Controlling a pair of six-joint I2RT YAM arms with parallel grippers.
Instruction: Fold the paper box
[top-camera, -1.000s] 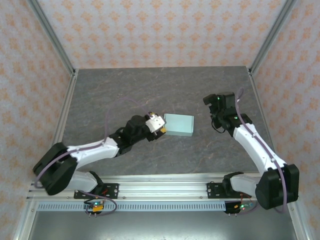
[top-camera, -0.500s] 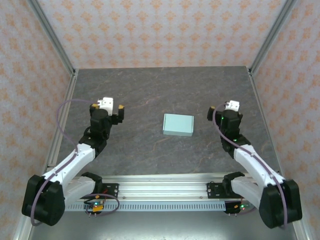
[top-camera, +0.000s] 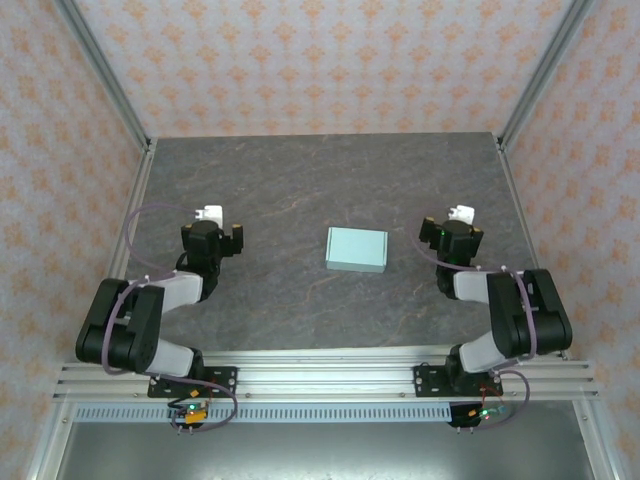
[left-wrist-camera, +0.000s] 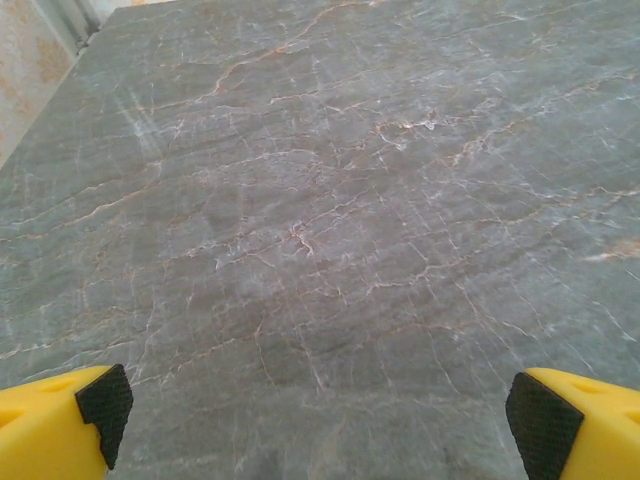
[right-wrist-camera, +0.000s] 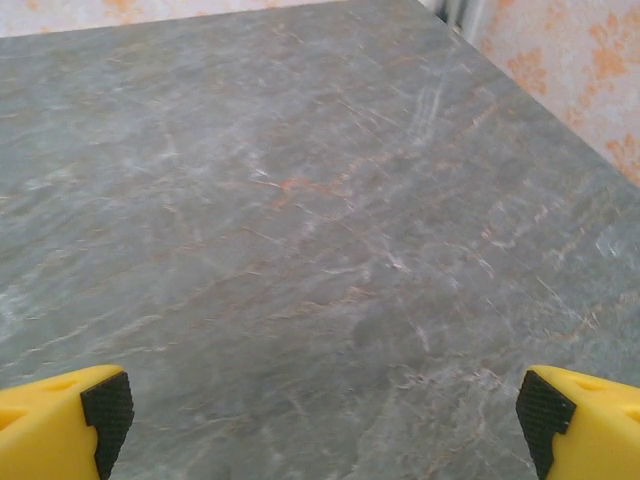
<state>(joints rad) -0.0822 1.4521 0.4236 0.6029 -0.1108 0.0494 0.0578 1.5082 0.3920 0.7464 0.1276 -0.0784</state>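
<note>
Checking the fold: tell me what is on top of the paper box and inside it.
Nothing rests on the paper box; its flat pale top is bare. Its closed top hides the inside, so contents cannot be told.

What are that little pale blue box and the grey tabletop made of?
The small pale mint-blue rectangular box looks like thin matte card: flat colour, crisp edges, no shine. The grey tabletop looks like veined stone or a stone-print laminate, with a dull sheen; I cannot tell which.
</note>
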